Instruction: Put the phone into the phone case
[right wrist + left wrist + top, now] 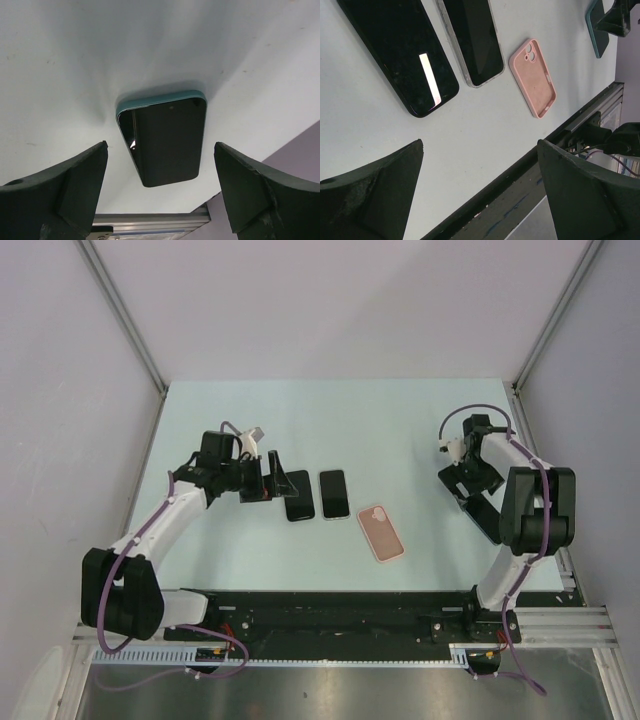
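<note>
Black phone [298, 495] lies flat mid-table, screen up. From top view you have pale green table [400, 430]. Left gripper [480, 145] at this phone's 9 o'clock, jaws spread wide, holding nothing. Right gripper [161, 145] at table's 3 o'clock, jaws wide, empty, one either side of teal-cased phone [162, 135] in wrist view. Second phone [334, 494], silver-edged, just beside first at its 3 o'clock. Pink phone case [381, 532], open side up, at 4 o'clock, apart from both.
</note>
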Robot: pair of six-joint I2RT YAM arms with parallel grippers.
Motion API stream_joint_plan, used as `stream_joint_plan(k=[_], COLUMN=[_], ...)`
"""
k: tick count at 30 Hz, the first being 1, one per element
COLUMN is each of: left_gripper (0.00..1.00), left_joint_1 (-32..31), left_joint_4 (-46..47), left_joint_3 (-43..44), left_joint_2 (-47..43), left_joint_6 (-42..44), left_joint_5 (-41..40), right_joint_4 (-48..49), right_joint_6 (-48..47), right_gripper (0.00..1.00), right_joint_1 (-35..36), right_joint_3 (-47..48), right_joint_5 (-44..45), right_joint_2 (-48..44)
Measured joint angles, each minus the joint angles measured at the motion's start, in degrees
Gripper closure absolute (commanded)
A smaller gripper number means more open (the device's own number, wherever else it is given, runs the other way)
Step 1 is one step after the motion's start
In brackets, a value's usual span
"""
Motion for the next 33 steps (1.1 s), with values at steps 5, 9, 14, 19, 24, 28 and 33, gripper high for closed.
stream_joint_plan(k=[5, 9, 14, 19, 24, 28, 33], left_gripper=[0.01, 0.01, 0.01, 0.02, 0.01, 0.02, 0.02], left_joint_1=[0.0, 0.0, 0.0, 0.04, 0.48, 0.85, 0.98], left_joint_4=[0.02, 0.0, 0.0, 0.02, 0.02, 0.02, 0.02], left_joint_3=[0.0, 0.0, 0.0, 0.0, 0.0, 0.0, 0.0], left_joint_2=[0.31, 1.01, 1.51, 1.51, 1.51, 1.51, 1.51], left_joint_6=[0.0, -0.02, -0.02, -0.02, -0.02, -0.09, -0.11], left_joint_5=[0.0, 0.0, 0.0, 0.0, 0.02, 0.11, 0.26], right_joint_4=[-1.49, -1.64, -1.73, -2.49, -3.72, -4.11, -3.82], right_joint_6=[-1.33, -2.16, -2.93, -3.37, -3.15, -1.97, -0.35], right_gripper=[0.09, 0.09, 0.1, 0.1, 0.15, 0.23, 0.36], right_joint_1=[-0.83, -1.95, -2.78, -3.32, -3.82, -4.04, -4.17], right_joint_3=[1.42, 2.89, 3.56, 4.48, 5.77, 6.36, 6.6], right_joint_5=[-1.62, -3.21, -4.33, -5.6, -6.27, -6.38, -7.13], right_joint_2=[3.26, 4.59, 6.43, 8.81, 10.05, 10.4, 10.4])
